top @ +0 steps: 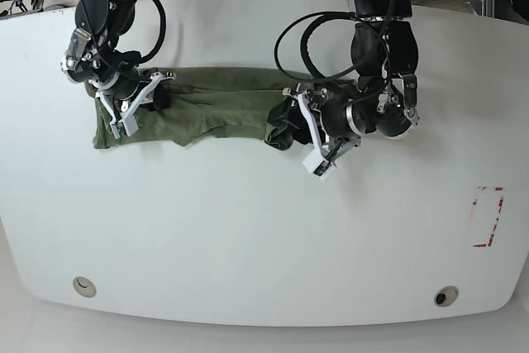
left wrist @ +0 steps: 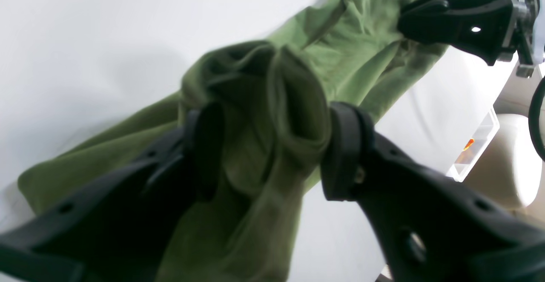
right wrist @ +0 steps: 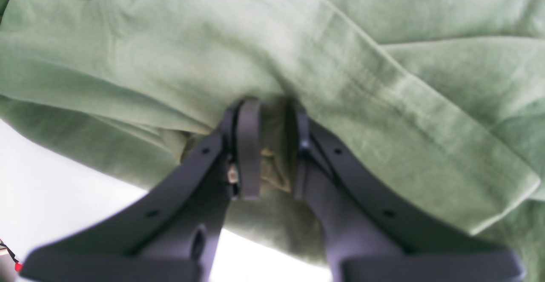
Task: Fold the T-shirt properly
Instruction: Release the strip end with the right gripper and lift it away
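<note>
Olive-green cotton, soft and creased, makes up the T-shirt (top: 235,107), which lies in a long, uneven band across the far part of a white table (top: 248,229). In the base view the band runs from beneath the left-hand arm of that picture to beneath the right-hand one, its upper edge fairly straight and its lower edge wavy. The robot's right gripper (right wrist: 274,145) is down at one end of the shirt, its dark fingers a little apart, with a narrow ridge of cloth between them; whether they pinch it firmly, I cannot tell. Wrinkled layers and a stitched hem spread around it. The left gripper (left wrist: 272,154) is at the other end, its fingers spread wide, one on each side of a raised, bunched fold that stands up between them. The fold's top curls over in a loose loop, and the finger on the picture's right appears to meet its edge. Beyond the table's edge, the left wrist view shows a rounded white object (left wrist: 511,158) beside a clear container (left wrist: 474,145) with a small orange mark.
</note>
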{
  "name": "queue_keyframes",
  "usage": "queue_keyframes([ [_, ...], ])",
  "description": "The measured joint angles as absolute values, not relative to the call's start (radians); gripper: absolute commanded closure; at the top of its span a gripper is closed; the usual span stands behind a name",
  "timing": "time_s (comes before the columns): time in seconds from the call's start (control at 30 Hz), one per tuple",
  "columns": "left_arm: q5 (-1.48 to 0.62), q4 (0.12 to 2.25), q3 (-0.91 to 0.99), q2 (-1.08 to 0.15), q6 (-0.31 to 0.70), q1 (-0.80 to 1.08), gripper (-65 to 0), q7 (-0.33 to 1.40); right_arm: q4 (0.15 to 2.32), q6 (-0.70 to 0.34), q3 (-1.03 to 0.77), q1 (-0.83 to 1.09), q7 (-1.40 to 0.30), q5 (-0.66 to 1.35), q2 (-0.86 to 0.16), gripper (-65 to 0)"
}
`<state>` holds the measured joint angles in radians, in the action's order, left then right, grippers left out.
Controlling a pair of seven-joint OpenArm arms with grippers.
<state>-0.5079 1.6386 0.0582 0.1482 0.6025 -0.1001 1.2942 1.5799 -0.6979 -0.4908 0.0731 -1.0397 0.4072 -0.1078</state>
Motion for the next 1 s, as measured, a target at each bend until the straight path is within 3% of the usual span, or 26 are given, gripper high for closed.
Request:
queue_keyframes([
  [0.3,-0.603,1.660,-0.150,0.156,0.607,-0.128,-36.9,1.295,1.580,-0.698,-0.490,0.073,-1.039,0.407,-0.108,-9.5],
  [0.53,-0.646,1.751,-0.084,0.135,0.607,-0.139,-36.9,1.324,1.580,-0.698,-0.490,0.073,-1.039,0.404,-0.108,-9.5],
  [0.9,-0.599,1.750,0.007,-0.063,0.606,-0.102,-36.7,1.250,1.582,-0.698,-0.492,0.073,-1.041,0.407,-0.108,-10.3],
  [1.0,-0.553,1.750,0.003,-0.092,0.606,-0.081,-36.5,1.217,1.600,-0.699,-0.493,0.072,-1.051,0.407,-0.107,-16.3],
])
